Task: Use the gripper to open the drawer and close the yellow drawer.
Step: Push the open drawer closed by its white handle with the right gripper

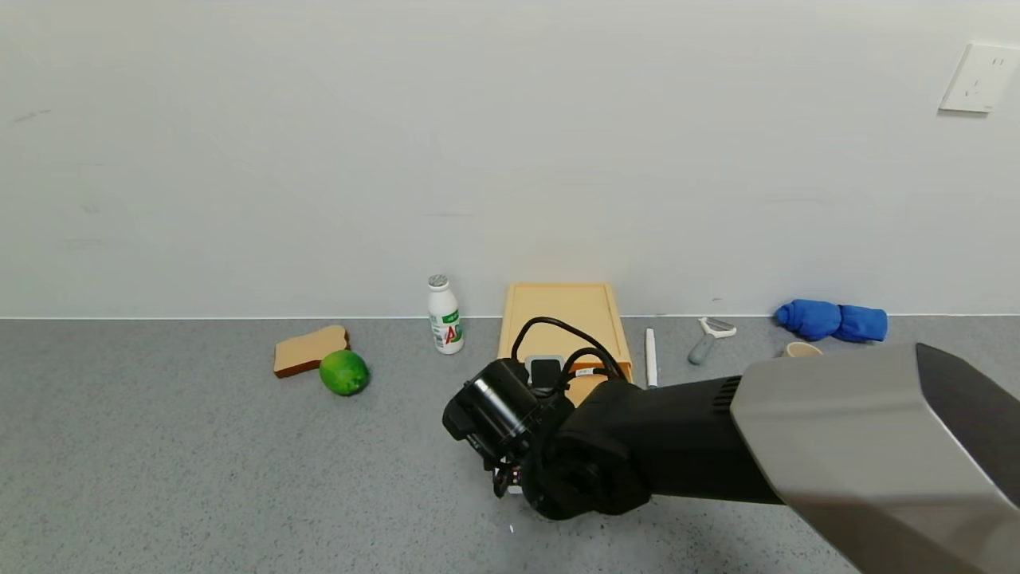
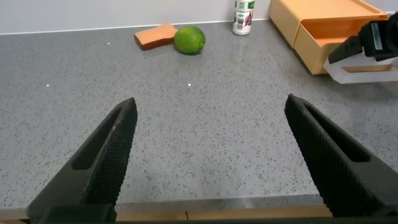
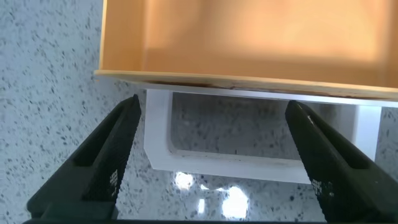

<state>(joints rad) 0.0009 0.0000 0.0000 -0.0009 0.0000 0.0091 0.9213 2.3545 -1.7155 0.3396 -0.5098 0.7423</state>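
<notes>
The yellow-tan drawer case stands against the back wall. Its tray is pulled partway out, and its white loop handle lies towards me over the counter. My right gripper is open right above the handle, with the left finger outside the loop's left end and the right finger over the loop, short of its right end; it touches nothing. In the head view my right arm reaches in from the right and hides the handle. My left gripper is open and empty over the counter's front edge, left of the drawer.
A white bottle stands left of the case. A bread slice and a lime lie farther left. A white stick, a peeler, a small cup and a blue cloth lie to the right.
</notes>
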